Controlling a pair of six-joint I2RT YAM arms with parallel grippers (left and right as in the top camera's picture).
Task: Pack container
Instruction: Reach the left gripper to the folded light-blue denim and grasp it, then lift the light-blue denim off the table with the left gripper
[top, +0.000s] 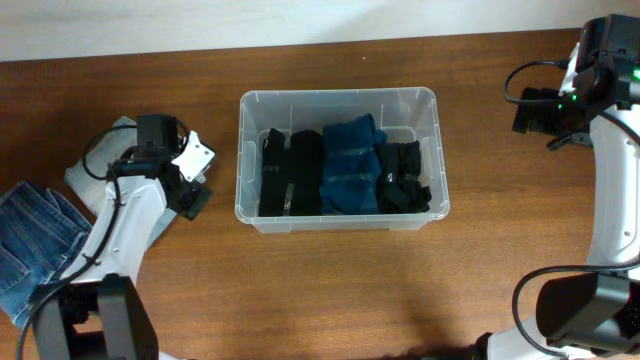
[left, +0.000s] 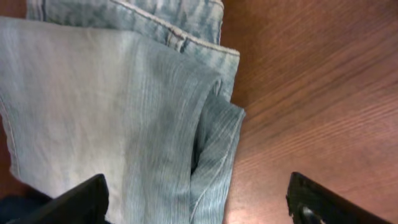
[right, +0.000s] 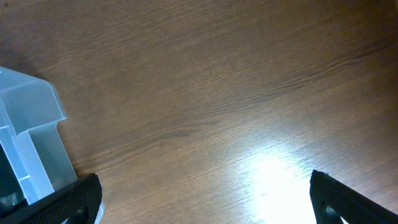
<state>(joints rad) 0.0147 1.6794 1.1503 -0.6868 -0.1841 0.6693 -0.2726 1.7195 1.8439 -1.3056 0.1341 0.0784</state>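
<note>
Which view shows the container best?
Overhead: the whole container with folded clothes inside. Right wrist catches only one corner; left wrist shows none of it, just denim on the table.

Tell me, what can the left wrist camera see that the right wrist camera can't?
Only the left wrist view shows folded light-blue jeans lying below the left gripper. Only the right wrist view shows a corner of the clear container, off to one side of the right gripper. Both views show the brown wooden table, and in both the gripper is open and holding nothing.
</note>
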